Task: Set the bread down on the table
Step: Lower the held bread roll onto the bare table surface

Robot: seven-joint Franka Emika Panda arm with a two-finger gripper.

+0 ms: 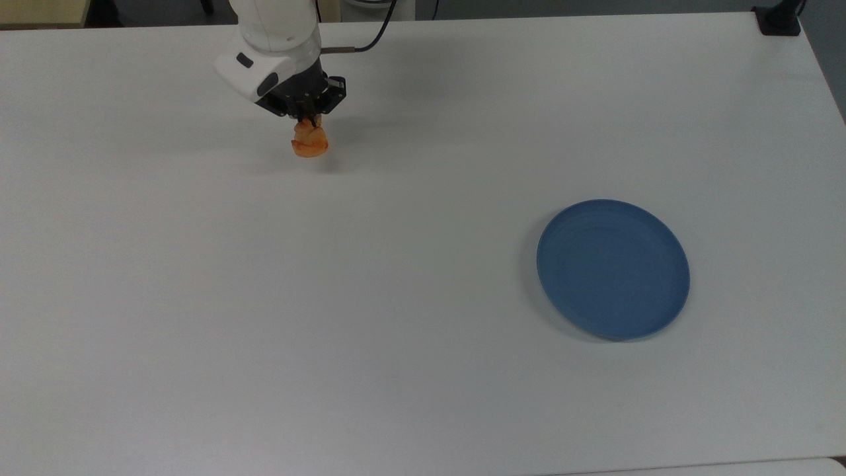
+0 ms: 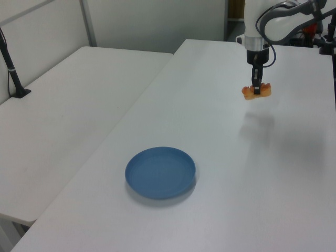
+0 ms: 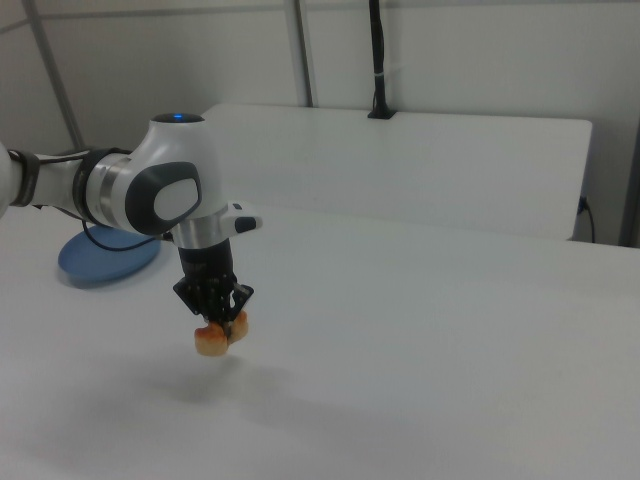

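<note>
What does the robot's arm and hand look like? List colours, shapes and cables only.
The arm is glossy white with rounded, bulbous shells and dark grey panels at its joints; a small blue light sits on top of one joint. A black cable runs along it. The hand is black, compact and angular, with two thin dark fingers.

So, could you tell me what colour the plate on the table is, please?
The plate is plain blue, with no pattern; the top view shows it best.

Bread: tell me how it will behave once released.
The bread hangs level from the end effector, pinched at its middle without sagging, so it is probably light and fairly stiff. Its oblong, lumpy shape suggests it would settle on the table rather than roll.
</note>
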